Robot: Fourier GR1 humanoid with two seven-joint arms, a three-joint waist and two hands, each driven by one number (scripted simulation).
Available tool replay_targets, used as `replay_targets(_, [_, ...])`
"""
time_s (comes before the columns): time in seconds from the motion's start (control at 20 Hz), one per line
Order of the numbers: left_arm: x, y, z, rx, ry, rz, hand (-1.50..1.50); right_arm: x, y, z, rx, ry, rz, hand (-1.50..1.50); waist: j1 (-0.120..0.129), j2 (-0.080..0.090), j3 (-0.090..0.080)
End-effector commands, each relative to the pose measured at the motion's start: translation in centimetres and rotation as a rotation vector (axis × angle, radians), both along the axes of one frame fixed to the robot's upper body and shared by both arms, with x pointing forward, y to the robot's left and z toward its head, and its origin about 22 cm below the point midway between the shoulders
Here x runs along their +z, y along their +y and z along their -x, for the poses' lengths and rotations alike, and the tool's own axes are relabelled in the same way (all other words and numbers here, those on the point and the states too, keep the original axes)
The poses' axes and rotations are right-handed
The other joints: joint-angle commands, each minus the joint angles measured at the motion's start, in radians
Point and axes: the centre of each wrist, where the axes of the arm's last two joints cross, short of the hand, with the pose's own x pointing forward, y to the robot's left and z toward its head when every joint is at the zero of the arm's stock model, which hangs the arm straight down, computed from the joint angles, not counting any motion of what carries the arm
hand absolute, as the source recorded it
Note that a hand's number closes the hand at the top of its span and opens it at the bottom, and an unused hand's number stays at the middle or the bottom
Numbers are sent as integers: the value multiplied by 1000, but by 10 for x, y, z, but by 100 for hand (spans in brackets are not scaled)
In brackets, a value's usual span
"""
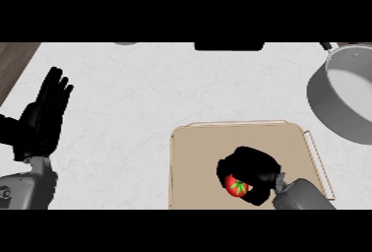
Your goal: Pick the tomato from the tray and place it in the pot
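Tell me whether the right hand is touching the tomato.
Touching. The head view shows the right hand curled round the tomato, black fingers overlapping its red skin with no gap.

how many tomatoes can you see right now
1. The tomato is over the tray's lower middle, with the right hand curled round it. The hand covers part of the tray, so another could be hidden under it.

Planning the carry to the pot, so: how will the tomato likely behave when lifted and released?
The tomato looks round and smooth, so it could slip or roll if released on the flat tray. The right hand curls round it, which should steady it. Dropped into the pot, its walls would probably stop any rolling.
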Motion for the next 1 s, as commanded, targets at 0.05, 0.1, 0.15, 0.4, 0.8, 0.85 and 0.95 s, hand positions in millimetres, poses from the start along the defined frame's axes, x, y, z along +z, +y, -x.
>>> replay_targets(0.05, [11,-7,-7,1,1,6,0,7,-11,6,19,10,5,150,-4,5,1])
replay_targets(0.1, [18,-4,-6,-7,10,26,0,-20,-3,12,20,-5,23,150,-2,5,2])
replay_targets(0.15, [8,7,14,6,3,7,0,-4,-11,-15,18,-1,8,150,2,5,1])
replay_targets(0.4, [4,0,10,22,14,16,0,-8,-31,32,-415,9,1,150,-28,-5,1])
replay_targets(0.8, [7,10,10,24,-2,-4,0,43,-21,88,-636,-97,-164,150,-21,0,1])
replay_targets(0.85, [6,12,7,18,9,3,0,58,-19,79,-680,-135,-260,150,-25,0,1])
replay_targets(0.95, [-3,8,10,37,10,-3,0,79,-32,77,-769,-245,-385,150,-32,-1,1])
